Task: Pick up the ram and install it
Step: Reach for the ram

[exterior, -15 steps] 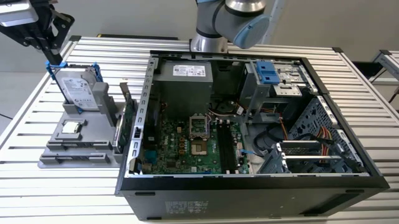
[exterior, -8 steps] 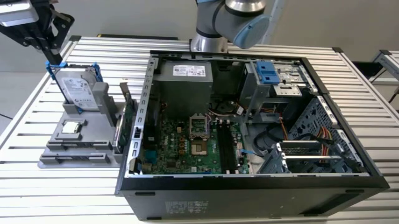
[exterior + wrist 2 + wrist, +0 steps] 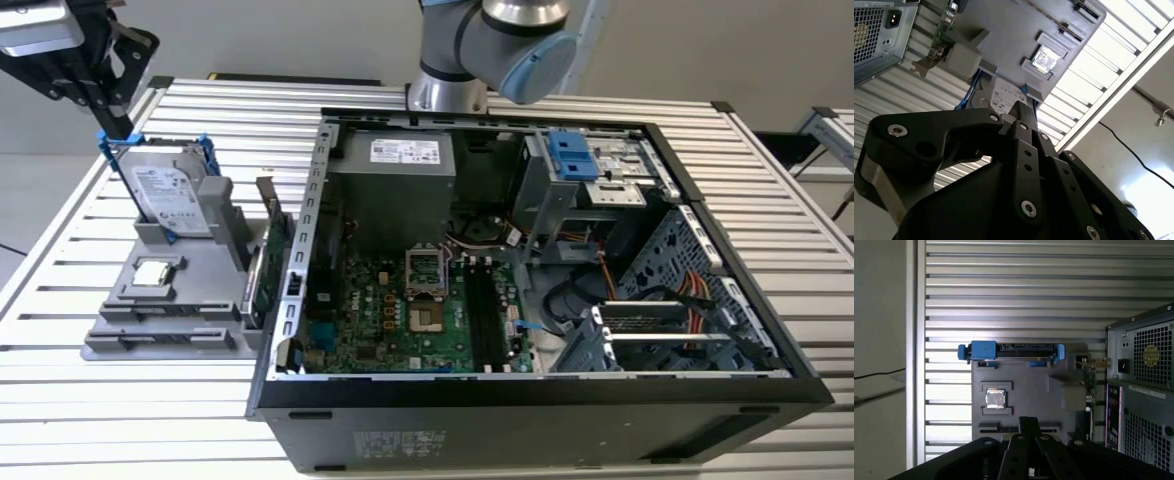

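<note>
My black gripper (image 3: 120, 128) hangs at the exterior view's far left, fingers pressed together with nothing seen between them. Its tip is high up, in front of the silver hard drive (image 3: 174, 195), which stands upright in a grey parts holder (image 3: 167, 325). In both wrist views the shut fingertips (image 3: 1021, 109) (image 3: 1029, 422) point at that holder (image 3: 1019, 385). A long dark slot (image 3: 999, 430) runs along the holder's edge; I cannot tell whether the ram lies in it. The open computer case (image 3: 534, 395) shows its motherboard (image 3: 400, 320) with black memory slots (image 3: 483, 315).
A green expansion card (image 3: 267, 262) stands on edge between holder and case. A small square chip (image 3: 995, 399) sits in the holder. The arm's base (image 3: 494, 45) rises behind the case. The ribbed metal table (image 3: 134, 420) ends close to the holder's left.
</note>
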`<action>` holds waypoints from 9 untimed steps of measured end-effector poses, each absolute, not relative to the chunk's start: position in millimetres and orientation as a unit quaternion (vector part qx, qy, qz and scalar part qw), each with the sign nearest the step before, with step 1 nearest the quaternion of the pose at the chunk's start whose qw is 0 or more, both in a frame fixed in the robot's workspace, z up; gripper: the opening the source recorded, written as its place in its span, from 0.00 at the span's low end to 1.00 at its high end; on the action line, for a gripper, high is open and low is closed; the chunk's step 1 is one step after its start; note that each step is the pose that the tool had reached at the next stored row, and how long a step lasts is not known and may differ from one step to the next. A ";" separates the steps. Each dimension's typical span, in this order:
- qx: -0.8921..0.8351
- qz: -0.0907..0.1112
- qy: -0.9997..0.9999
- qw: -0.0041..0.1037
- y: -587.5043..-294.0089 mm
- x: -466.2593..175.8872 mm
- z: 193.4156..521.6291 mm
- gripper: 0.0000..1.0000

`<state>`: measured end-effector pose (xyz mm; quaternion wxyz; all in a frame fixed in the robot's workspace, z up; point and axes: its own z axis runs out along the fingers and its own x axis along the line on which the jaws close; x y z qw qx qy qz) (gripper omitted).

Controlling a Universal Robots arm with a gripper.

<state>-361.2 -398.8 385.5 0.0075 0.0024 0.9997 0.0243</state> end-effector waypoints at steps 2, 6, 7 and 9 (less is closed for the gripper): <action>0.002 0.024 1.000 0.008 -398.8 -361.2 385.4 0.00; 0.000 0.024 1.000 0.007 -398.7 -361.2 385.4 0.00; -0.001 0.024 1.000 0.007 -398.8 -361.2 385.4 0.00; -0.002 0.024 1.000 0.007 -398.7 -361.2 385.4 0.00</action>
